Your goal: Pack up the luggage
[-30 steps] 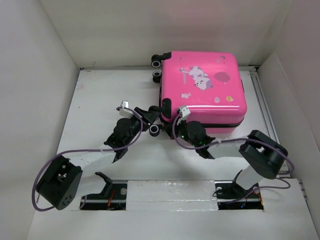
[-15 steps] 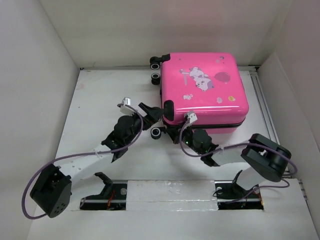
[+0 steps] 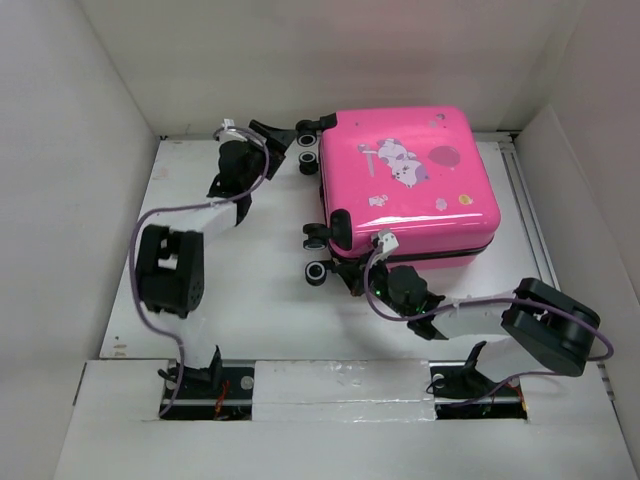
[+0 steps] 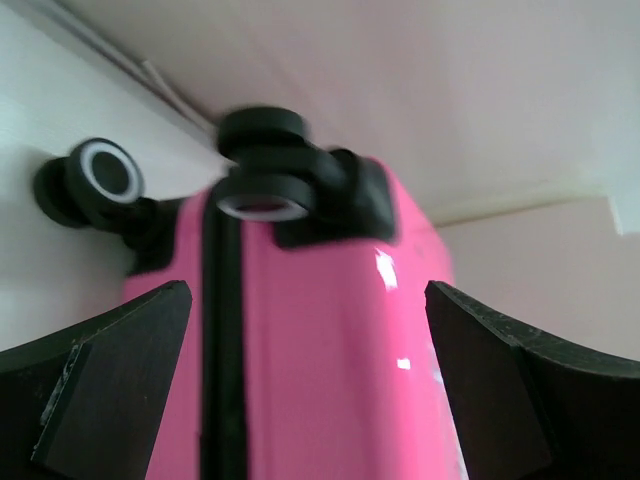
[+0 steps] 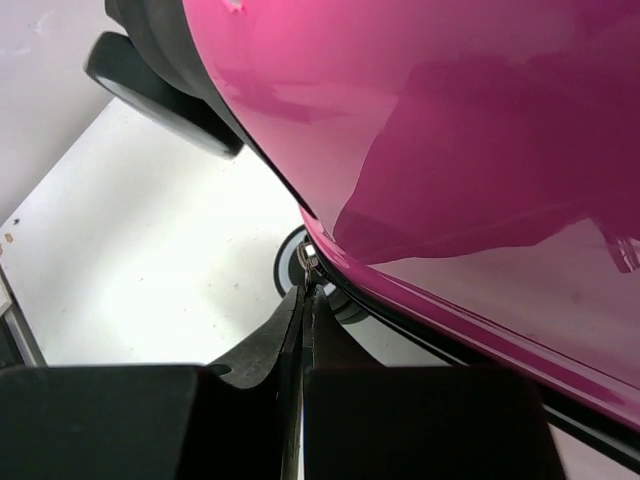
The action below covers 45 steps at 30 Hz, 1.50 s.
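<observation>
The luggage (image 3: 410, 175), a hot-pink hard-shell suitcase with a cartoon animal and balloon on its lid, lies flat and closed at the back of the table. My left gripper (image 3: 285, 133) is open at its far-left corner, by the wheels (image 3: 308, 140). In the left wrist view the open left gripper (image 4: 305, 300) frames the pink shell (image 4: 320, 350) and black zipper trim (image 4: 222, 330). My right gripper (image 3: 357, 277) is at the near-left corner. There, in the right wrist view, the right gripper (image 5: 305, 288) is shut on the small metal zipper pull (image 5: 309, 258) under the shell (image 5: 430, 130).
White walls box in the table on the left, back and right. A near-left wheel (image 3: 316, 273) of the suitcase sits beside the right gripper. The left arm's elbow (image 3: 168, 270) stands over the left part of the table. A rail (image 3: 520, 200) runs along the right side.
My left arm swung from the suitcase's near-left corner to its far-left corner and its jaws opened wide. The suitcase shifted slightly. The right gripper stayed shut at the zipper, drawing a little nearer.
</observation>
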Each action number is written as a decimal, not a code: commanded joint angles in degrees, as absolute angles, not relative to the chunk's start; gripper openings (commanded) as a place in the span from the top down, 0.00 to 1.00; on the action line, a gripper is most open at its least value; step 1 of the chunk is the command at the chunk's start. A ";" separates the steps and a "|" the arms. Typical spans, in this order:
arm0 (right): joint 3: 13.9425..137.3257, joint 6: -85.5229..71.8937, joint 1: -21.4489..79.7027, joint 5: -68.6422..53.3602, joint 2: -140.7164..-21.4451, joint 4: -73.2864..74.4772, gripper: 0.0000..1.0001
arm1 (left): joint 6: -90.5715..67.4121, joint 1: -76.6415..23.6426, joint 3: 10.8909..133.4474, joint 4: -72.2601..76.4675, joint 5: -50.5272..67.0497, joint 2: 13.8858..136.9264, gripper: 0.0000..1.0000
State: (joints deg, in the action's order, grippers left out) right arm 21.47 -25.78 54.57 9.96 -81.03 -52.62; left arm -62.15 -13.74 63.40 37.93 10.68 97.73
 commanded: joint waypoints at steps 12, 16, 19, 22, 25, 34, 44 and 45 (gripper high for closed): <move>21.36 -28.65 61.70 4.57 -77.87 -50.01 1.00 | -67.13 -11.87 99.22 33.65 21.35 126.55 0.00; 21.36 -28.65 61.70 5.62 -76.21 -47.56 1.00 | -71.18 -11.87 101.42 38.49 23.20 130.86 0.07; 21.36 -28.65 61.70 6.15 -75.15 -46.94 1.00 | -72.59 -11.87 101.52 40.16 23.20 130.87 0.18; 21.36 -28.65 61.70 7.38 -74.62 -45.71 1.00 | -74.97 -11.87 99.84 43.41 22.68 130.87 0.47; 21.36 -28.65 61.70 7.38 -74.10 -45.18 1.00 | -76.37 -11.87 99.32 45.43 22.15 130.87 0.81; 20.30 -28.12 60.56 7.92 -69.01 -43.15 1.00 | -74.00 -11.34 86.54 52.37 19.69 122.53 1.00; 23.37 -22.94 44.13 -4.56 -61.62 -34.81 1.00 | -75.40 -6.50 39.09 73.62 13.36 98.01 1.00; 23.90 -22.16 42.82 -5.35 -61.09 -33.67 1.00 | -75.41 -6.50 35.63 75.13 12.58 96.34 1.00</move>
